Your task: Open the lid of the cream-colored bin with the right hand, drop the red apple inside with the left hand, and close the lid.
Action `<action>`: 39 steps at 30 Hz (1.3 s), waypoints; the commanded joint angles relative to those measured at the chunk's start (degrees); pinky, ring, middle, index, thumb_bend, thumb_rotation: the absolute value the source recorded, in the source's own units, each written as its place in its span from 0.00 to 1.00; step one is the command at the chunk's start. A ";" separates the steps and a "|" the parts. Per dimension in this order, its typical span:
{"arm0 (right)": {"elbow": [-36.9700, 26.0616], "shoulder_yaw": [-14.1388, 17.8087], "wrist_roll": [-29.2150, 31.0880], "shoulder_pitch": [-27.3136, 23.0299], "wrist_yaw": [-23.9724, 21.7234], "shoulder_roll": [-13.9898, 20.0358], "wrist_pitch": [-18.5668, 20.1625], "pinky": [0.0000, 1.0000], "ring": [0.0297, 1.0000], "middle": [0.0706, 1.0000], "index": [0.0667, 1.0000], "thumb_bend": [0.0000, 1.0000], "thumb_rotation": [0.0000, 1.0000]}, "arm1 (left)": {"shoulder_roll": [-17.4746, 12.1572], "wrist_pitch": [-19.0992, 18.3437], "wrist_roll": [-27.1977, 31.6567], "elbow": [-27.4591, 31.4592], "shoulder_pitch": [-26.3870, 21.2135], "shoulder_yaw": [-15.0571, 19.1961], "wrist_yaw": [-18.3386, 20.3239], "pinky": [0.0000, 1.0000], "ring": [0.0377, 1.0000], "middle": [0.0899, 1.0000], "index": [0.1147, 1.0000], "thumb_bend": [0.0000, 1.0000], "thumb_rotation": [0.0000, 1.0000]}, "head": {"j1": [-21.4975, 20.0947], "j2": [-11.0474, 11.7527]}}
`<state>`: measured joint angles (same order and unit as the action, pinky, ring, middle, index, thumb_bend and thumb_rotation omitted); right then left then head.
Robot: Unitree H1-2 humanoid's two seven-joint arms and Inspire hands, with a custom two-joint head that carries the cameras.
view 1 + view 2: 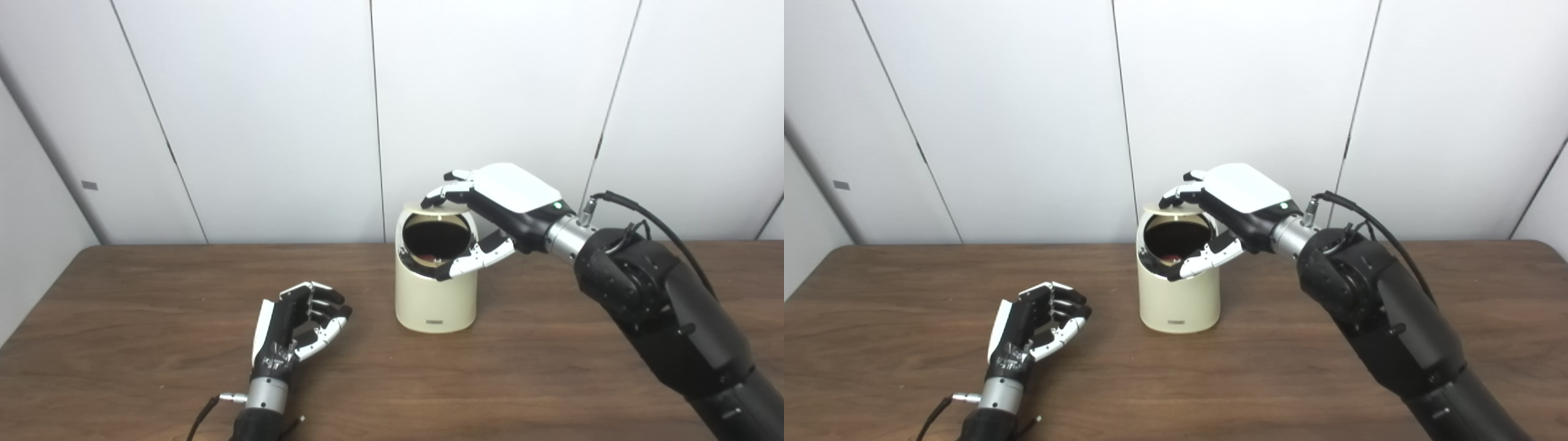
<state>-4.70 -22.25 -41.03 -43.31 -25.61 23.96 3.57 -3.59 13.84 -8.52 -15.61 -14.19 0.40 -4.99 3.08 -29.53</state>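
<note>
The cream-colored bin stands mid-table with its round mouth dark and uncovered. Its lid is raised, showing as a thin cream edge above the mouth. My right hand grips the bin's top: the fingers lie over the lid edge and the thumb presses the lower right rim. A patch of the red apple shows deep inside the bin. My left hand rests on the table left of the bin, open with curled fingers and nothing in it.
The wooden table runs wide on both sides of the bin. White wall panels stand close behind its far edge. A cable loops off my right wrist.
</note>
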 commanded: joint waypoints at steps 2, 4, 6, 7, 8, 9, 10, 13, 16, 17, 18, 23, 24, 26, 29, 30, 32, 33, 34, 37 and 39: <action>-1.48 0.90 -0.37 -1.73 0.91 0.78 -2.67 0.95 0.93 0.77 0.76 0.66 0.62 | 0.70 1.38 0.09 -2.96 2.06 -0.29 -0.65 0.40 0.49 0.53 0.43 0.50 0.06 | 0.07 -0.17; -1.34 0.65 -1.14 -1.49 1.29 0.94 -4.03 0.94 0.92 0.76 0.76 0.66 0.63 | 0.65 1.64 0.01 -3.15 2.01 -0.28 -0.74 0.40 0.48 0.53 0.43 0.50 0.06 | 0.07 -0.17; -1.30 0.68 -1.67 -1.27 1.53 0.95 -5.13 0.92 0.92 0.76 0.75 0.66 0.64 | 0.63 1.59 0.01 -3.09 2.03 -0.25 -0.75 0.40 0.48 0.53 0.43 0.50 0.06 | 0.08 -0.35; -1.26 0.78 -1.81 -1.16 1.67 0.92 -5.62 0.91 0.91 0.75 0.75 0.66 0.64 | 0.64 1.52 0.04 -3.05 2.04 -0.23 -0.74 0.40 0.48 0.53 0.43 0.50 0.06 | 0.08 -0.35; -1.28 0.89 -1.92 -1.03 1.75 0.89 -6.03 0.90 0.91 0.75 0.75 0.67 0.64 | 0.63 1.32 0.07 -2.84 2.09 -0.22 -0.68 0.40 0.48 0.53 0.43 0.50 0.06 | 0.04 -0.57; -1.46 0.98 -2.08 -0.76 1.66 0.90 -6.24 0.89 0.90 0.75 0.74 0.67 0.63 | 0.68 0.99 0.20 -2.58 2.17 -0.16 -0.62 0.40 0.48 0.53 0.43 0.50 0.06 | 0.04 -0.57; -1.67 1.08 -2.11 -0.49 1.49 0.87 -6.32 0.90 0.90 0.75 0.74 0.67 0.63 | 0.71 0.65 0.28 -2.31 2.23 -0.11 -0.57 0.40 0.48 0.53 0.43 0.50 0.06 | 0.05 -0.76; -2.02 1.42 -2.06 0.16 1.28 0.70 -6.70 0.92 0.90 0.75 0.74 0.67 0.61 | 0.81 0.24 0.48 -2.00 2.28 0.05 -0.49 0.41 0.49 0.53 0.43 0.50 0.06 | 0.16 -0.93; -2.52 1.73 -1.73 1.04 0.87 0.26 -6.47 0.96 0.91 0.75 0.74 0.67 0.60 | 0.82 -0.10 0.25 -1.55 2.38 0.03 -0.46 0.41 0.49 0.54 0.43 0.50 0.06 | 0.24 -1.19; -2.66 1.79 -1.68 1.25 0.74 0.15 -6.38 0.97 0.91 0.75 0.74 0.68 0.60 | 0.83 -0.22 0.25 -1.43 2.41 0.03 -0.43 0.41 0.49 0.54 0.43 0.50 0.06 | 0.24 -1.19; -2.81 1.79 -1.63 1.49 0.60 0.03 -6.31 0.98 0.91 0.75 0.74 0.68 0.60 | 0.82 -0.17 0.19 -1.39 2.45 0.03 -0.45 0.41 0.49 0.54 0.43 0.50 0.06 | 0.19 -1.25; -3.19 1.65 -1.90 2.15 0.11 -0.10 -6.25 1.00 0.92 0.76 0.75 0.68 0.59 | 0.82 -0.42 -0.14 -1.23 2.50 0.02 -0.65 0.40 0.49 0.53 0.43 0.50 0.06 | 0.19 -1.25; -3.26 1.59 -2.08 2.28 0.04 -0.07 -6.29 0.99 0.92 0.76 0.75 0.68 0.60 | 0.81 -0.53 -0.20 -1.16 2.51 0.03 -0.70 0.40 0.49 0.54 0.43 0.50 0.06 | 0.19 -1.25; -3.48 1.62 -2.16 2.52 -0.06 0.02 -6.44 0.99 0.92 0.75 0.75 0.68 0.59 | 0.77 -0.81 -0.27 -0.78 2.62 0.02 -0.68 0.41 0.49 0.54 0.43 0.50 0.06 | 0.28 -1.62; -3.86 1.69 -1.89 2.93 -0.51 0.17 -6.40 0.99 0.92 0.75 0.75 0.68 0.59 | 0.67 -1.05 -0.39 -0.47 2.67 0.02 -0.67 0.41 0.50 0.54 0.43 0.50 0.06 | 0.23 -1.79; -3.95 1.71 -1.76 3.08 -0.63 0.22 -6.42 0.99 0.92 0.76 0.75 0.68 0.59 | 0.61 -0.96 -0.50 -0.45 2.67 0.00 -0.68 0.41 0.49 0.54 0.43 0.50 0.06 | 0.23 -1.79; -4.06 1.70 -1.64 3.27 -0.79 0.29 -6.60 1.00 0.93 0.76 0.75 0.68 0.59 | 0.56 -0.92 -0.64 -0.35 2.69 -0.04 -0.70 0.41 0.49 0.54 0.43 0.50 0.06 | 0.21 -1.86; -4.10 1.69 -1.65 3.39 -0.84 0.30 -6.67 0.99 0.93 0.76 0.75 0.67 0.58 | 0.58 -0.99 -0.50 -0.26 2.72 -0.01 -0.61 0.40 0.49 0.54 0.43 0.50 0.06 | 0.21 -1.86; -4.18 1.69 -1.67 3.48 -0.95 0.27 -6.68 0.99 0.93 0.76 0.75 0.68 0.57 | 0.57 -1.09 -0.45 -0.14 2.75 0.00 -0.54 0.40 0.49 0.54 0.43 0.50 0.06 | 0.21 -2.05; -4.26 1.70 -1.77 3.78 -0.99 0.15 -6.77 0.98 0.92 0.76 0.75 0.68 0.56 | 0.55 -1.40 -0.43 0.22 2.84 -0.01 -0.44 0.41 0.49 0.54 0.43 0.50 0.06 | 0.21 -2.05; -4.22 1.67 -1.82 3.94 -0.84 0.10 -7.03 0.98 0.92 0.76 0.75 0.68 0.56 | 0.56 -1.21 -0.34 0.26 2.88 0.02 -0.44 0.41 0.49 0.54 0.43 0.50 0.06 | 0.23 -2.20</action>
<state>-7.53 -21.58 -43.06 -37.59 -26.99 23.82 -2.65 -3.63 12.35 -8.80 -14.34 -13.73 0.71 -4.86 3.25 -31.73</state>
